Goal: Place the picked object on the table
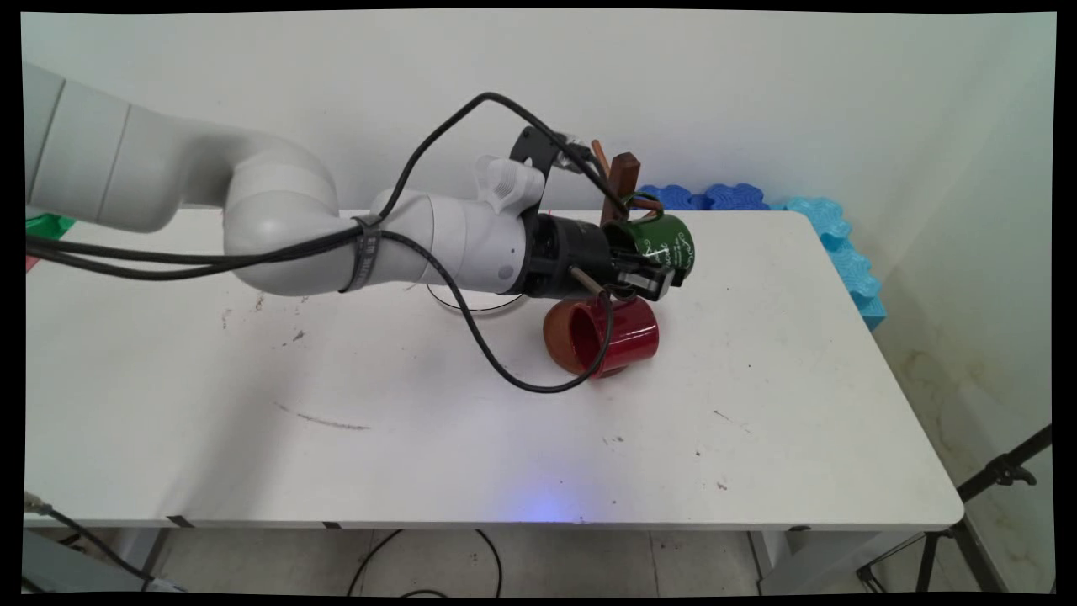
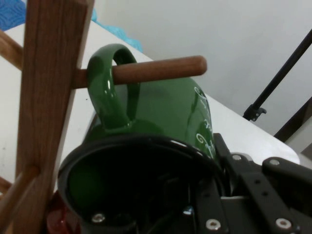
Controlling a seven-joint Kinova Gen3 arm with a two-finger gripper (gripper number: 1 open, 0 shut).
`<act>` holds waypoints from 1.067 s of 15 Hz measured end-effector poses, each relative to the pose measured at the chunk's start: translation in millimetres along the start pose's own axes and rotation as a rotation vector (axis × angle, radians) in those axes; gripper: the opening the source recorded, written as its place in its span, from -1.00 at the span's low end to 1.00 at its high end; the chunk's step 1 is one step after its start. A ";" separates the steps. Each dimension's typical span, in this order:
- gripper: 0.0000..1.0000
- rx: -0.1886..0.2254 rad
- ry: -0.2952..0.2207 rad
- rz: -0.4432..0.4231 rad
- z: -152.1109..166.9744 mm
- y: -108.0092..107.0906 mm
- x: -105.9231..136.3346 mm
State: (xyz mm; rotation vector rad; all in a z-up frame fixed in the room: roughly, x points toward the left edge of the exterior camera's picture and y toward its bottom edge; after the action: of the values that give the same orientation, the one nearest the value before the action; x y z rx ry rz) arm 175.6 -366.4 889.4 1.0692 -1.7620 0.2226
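Observation:
A dark green mug (image 1: 665, 240) with white lettering hangs by its handle on a peg (image 2: 161, 68) of a wooden mug rack (image 1: 623, 172). In the hand view the green mug (image 2: 165, 107) fills the middle and the rack's post (image 2: 48, 97) stands at the left. My gripper (image 1: 652, 273) is shut on the mug's rim, one finger inside the mouth and one outside against the wall (image 2: 214, 161). A red mug (image 1: 618, 332) sits on its side just below the gripper, mouth facing left. Its edge shows as a red mug sliver (image 2: 54, 219) at the hand view's bottom left.
Blue foam blocks (image 1: 715, 198) line the table's back right corner and run down its right side (image 1: 841, 244). A black tripod (image 1: 993, 480) stands on the floor at the right. A black cable loop (image 1: 505, 370) hangs from the arm over the table.

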 end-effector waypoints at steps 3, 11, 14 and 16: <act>-1.00 -0.011 0.012 0.000 -2.2 4.8 0.4; -1.00 -0.089 0.070 0.023 -27.7 36.2 9.7; -1.00 -0.117 0.078 0.038 -43.5 46.7 10.8; -1.00 -0.127 0.074 0.058 -54.4 50.7 10.7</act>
State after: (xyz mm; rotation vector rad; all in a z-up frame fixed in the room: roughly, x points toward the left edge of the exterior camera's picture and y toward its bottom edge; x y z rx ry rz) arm 173.1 -310.6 939.6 0.9087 -1.7183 0.1806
